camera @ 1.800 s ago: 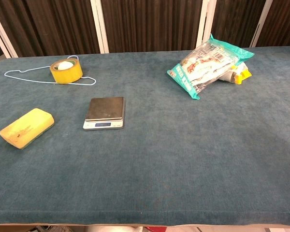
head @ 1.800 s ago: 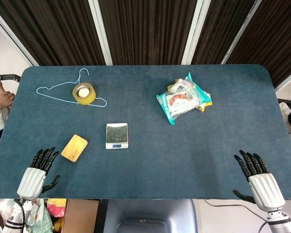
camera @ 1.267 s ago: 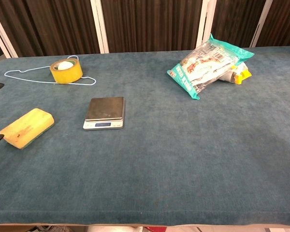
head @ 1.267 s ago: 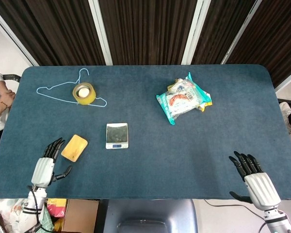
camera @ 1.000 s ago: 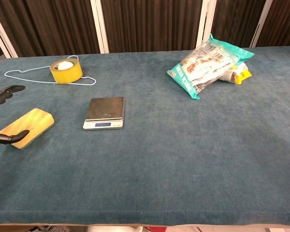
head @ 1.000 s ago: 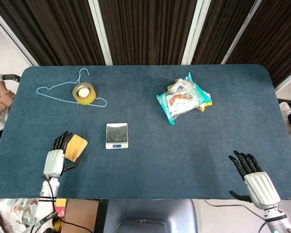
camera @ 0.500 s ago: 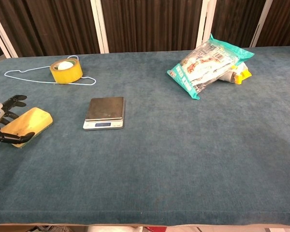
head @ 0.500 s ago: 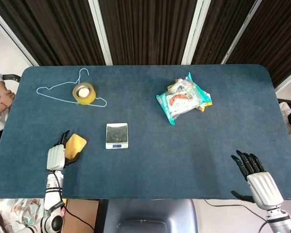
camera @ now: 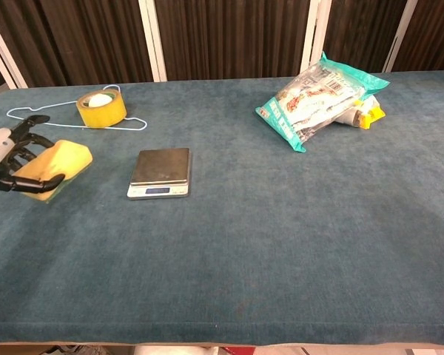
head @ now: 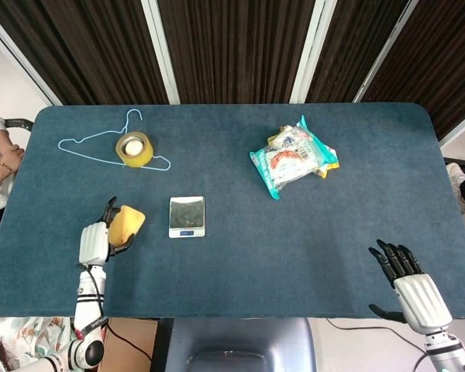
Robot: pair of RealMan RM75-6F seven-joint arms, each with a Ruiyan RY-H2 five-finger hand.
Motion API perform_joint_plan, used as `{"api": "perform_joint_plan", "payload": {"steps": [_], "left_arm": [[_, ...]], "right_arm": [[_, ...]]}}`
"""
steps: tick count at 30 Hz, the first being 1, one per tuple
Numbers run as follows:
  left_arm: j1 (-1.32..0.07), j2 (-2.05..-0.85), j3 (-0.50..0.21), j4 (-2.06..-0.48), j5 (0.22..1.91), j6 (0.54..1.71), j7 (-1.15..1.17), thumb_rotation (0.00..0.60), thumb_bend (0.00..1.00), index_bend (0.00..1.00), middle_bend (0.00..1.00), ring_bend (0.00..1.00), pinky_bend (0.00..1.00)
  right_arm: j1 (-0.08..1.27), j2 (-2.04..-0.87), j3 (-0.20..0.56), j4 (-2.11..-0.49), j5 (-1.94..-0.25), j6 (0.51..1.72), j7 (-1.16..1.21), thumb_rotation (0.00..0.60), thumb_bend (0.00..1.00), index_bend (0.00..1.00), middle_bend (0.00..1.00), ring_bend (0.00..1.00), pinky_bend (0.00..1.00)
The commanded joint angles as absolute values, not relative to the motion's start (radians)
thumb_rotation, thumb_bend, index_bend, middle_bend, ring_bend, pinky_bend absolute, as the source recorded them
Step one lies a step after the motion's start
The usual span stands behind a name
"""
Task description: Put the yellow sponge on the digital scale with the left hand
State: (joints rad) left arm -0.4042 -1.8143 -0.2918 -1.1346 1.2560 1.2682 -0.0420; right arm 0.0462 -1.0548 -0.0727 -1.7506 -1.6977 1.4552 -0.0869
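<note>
My left hand (head: 98, 240) (camera: 9, 159) grips the yellow sponge (head: 127, 224) (camera: 58, 166) and holds it a little above the cloth, left of the digital scale (head: 187, 216) (camera: 160, 172). The sponge tilts up toward the scale. The scale's dark plate is bare. My right hand (head: 412, 288) hovers open at the table's front right corner, fingers spread, far from both; the chest view does not show it.
A roll of yellow tape (head: 134, 149) (camera: 101, 109) sits on a thin blue wire hanger (head: 93, 147) at the back left. A teal snack bag (head: 293, 158) (camera: 322, 94) lies at the back right. The table (head: 310, 248) is covered in dark blue cloth.
My left hand came in from the front left edge, closed around the sponge and lifted it off the cloth toward the scale. The right hand barely moved.
</note>
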Motion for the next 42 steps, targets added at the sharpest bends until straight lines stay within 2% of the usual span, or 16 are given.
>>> {"api": "perform_joint_plan", "payload": {"steps": [1,8,20,25,30,31,34,42], "left_arm": [[-0.448,-1.811,-0.328,-1.187,1.260,1.270,-0.005,0.600,0.31,0.00,0.28,0.51,0.63],[-0.566,-1.881,-0.378,-1.206,1.238,1.224,0.102,0.600,0.32,0.00,0.29,0.51,0.63],[-0.716,-2.069,-0.402,-1.032,1.177,1.165,0.215,0.600,0.33,0.00,0.29,0.49,0.62],[-0.744,-2.110,-0.402,-0.957,1.160,1.153,0.244,0.600,0.33,0.00,0.29,0.44,0.53],[-0.756,-2.128,-0.405,-0.897,1.155,1.155,0.238,0.600,0.32,0.00,0.23,0.20,0.23],[-0.756,-2.128,-0.403,-0.891,1.154,1.154,0.236,0.600,0.33,0.00,0.21,0.16,0.20],[-0.752,-2.123,-0.397,-0.891,1.143,1.136,0.241,0.600,0.33,0.00,0.17,0.11,0.16],[-0.738,-2.094,-0.384,-0.932,1.135,1.134,0.258,0.600,0.32,0.00,0.15,0.06,0.15]], "right_arm": [[0.049,-1.055,-0.070,-1.749,-1.694,1.452,-0.085,0.600,0.19,0.00,0.00,0.00,0.00],[0.056,-1.048,-0.069,-1.749,-1.681,1.436,-0.079,0.600,0.20,0.00,0.00,0.00,0.00],[0.065,-1.024,-0.070,-1.740,-1.675,1.427,-0.019,0.600,0.19,0.00,0.00,0.00,0.00],[0.059,-1.015,-0.073,-1.735,-1.685,1.446,0.005,0.600,0.20,0.00,0.00,0.00,0.00],[0.055,-1.006,-0.080,-1.731,-1.700,1.456,0.022,0.600,0.19,0.00,0.00,0.00,0.00],[0.054,-1.004,-0.080,-1.730,-1.700,1.459,0.025,0.600,0.19,0.00,0.00,0.00,0.00],[0.049,-1.001,-0.077,-1.729,-1.697,1.471,0.032,0.600,0.20,0.00,0.00,0.00,0.00],[0.050,-1.004,-0.075,-1.729,-1.693,1.468,0.027,0.600,0.20,0.00,0.00,0.00,0.00]]}}
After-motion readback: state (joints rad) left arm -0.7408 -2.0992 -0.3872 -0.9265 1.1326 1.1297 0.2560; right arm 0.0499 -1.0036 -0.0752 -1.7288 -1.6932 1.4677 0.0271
